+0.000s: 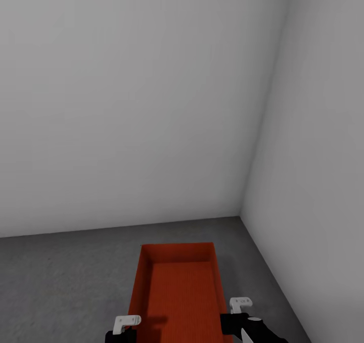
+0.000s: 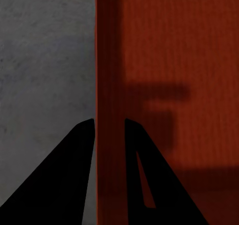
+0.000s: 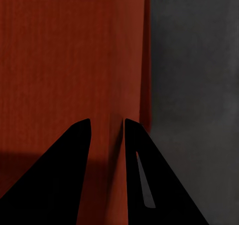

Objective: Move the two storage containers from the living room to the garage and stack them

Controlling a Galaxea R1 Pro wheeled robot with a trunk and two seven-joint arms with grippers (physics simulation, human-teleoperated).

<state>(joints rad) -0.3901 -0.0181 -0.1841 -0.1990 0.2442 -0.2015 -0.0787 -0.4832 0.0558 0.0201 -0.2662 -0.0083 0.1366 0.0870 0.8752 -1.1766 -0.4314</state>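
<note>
Place: we face a corner of the garage, pale walls (image 1: 151,105) meeting the grey floor (image 1: 65,277)
Bin: the orange bin (image 1: 179,287) sits low ahead of us near that corner; whether it rests on the floor we cannot tell
Left pincer (image 2: 109,123): clamped on the bin's left wall, a finger each side, so the load hangs evenly
Right pincer (image 3: 107,123): clamped on the opposite wall; we judge this two-sided hold keeps the bin level
Second bin: a matching lower one is not apparent, so we judge this one serves as the base

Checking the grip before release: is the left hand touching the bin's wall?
Touching. In the left wrist view, the left hand straddles the bin wall, fingers against both faces.
</note>
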